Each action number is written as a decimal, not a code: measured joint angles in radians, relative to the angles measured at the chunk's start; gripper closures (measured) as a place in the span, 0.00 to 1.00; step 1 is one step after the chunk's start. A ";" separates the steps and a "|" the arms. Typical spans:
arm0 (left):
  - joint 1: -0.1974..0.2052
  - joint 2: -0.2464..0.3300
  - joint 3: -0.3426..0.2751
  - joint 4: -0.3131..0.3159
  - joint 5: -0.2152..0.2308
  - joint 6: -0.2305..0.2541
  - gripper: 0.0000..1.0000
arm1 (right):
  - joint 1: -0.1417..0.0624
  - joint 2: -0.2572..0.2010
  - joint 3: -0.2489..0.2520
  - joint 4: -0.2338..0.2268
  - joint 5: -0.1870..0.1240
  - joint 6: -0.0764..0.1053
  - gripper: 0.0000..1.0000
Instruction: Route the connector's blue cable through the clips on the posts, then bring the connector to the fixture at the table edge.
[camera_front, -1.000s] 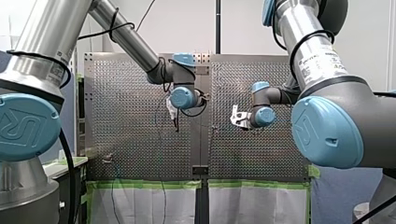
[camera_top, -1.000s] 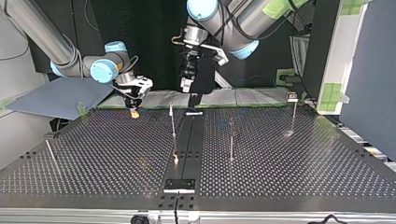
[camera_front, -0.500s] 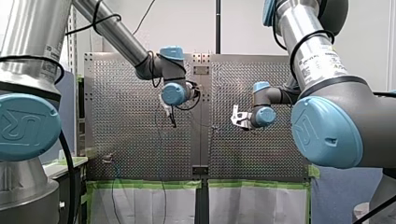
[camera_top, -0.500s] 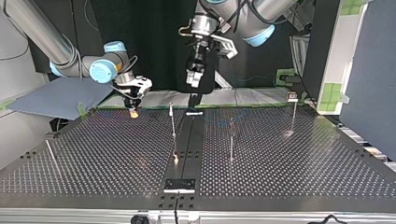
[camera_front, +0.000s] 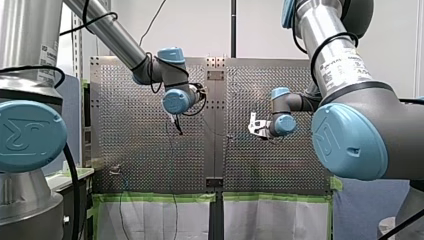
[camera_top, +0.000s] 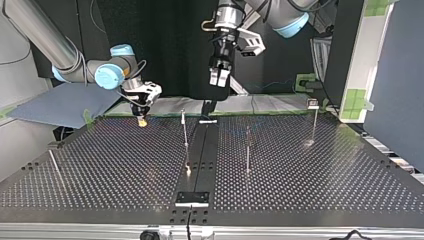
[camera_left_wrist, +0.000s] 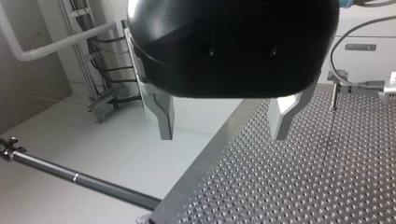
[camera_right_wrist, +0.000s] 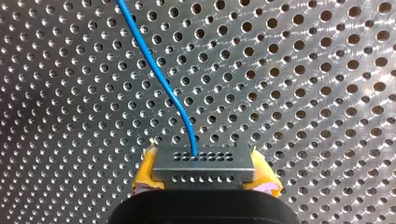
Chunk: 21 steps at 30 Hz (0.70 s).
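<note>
In the right wrist view my right gripper (camera_right_wrist: 204, 179) is shut on a grey connector (camera_right_wrist: 204, 164), gripped between yellow pads (camera_right_wrist: 145, 171). A blue cable (camera_right_wrist: 156, 70) leaves the connector and runs away over the upright perforated board. In the top view this gripper (camera_top: 142, 120) hangs low over the board's far left part. My left gripper (camera_top: 218, 78) hangs high above the far middle, well clear of the posts. Its metal fingers (camera_left_wrist: 164, 116) stand open with nothing between them. Thin posts (camera_top: 184, 127) (camera_top: 247, 147) stand near the board's middle.
A further post with a clip (camera_top: 314, 112) stands at the top view's right, and a leaning rod (camera_top: 54, 165) at its left. A black plate (camera_top: 192, 197) sits at the near edge. Green-taped sheets (camera_front: 150, 215) hang below the board in the front view.
My left arm has lifted its open gripper and swung it toward the top view's right, which is the front view's left. My right gripper has stayed put with the connector.
</note>
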 joint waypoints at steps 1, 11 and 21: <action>0.003 -0.001 -0.007 0.007 0.000 -0.001 0.00 | -0.001 0.000 0.000 0.000 0.000 0.000 1.00; 0.016 -0.057 -0.081 0.081 0.007 0.000 0.00 | -0.003 -0.002 -0.014 0.017 0.001 -0.002 1.00; 0.017 -0.094 -0.163 0.163 0.013 -0.013 0.00 | -0.007 -0.040 -0.030 0.066 0.006 -0.004 1.00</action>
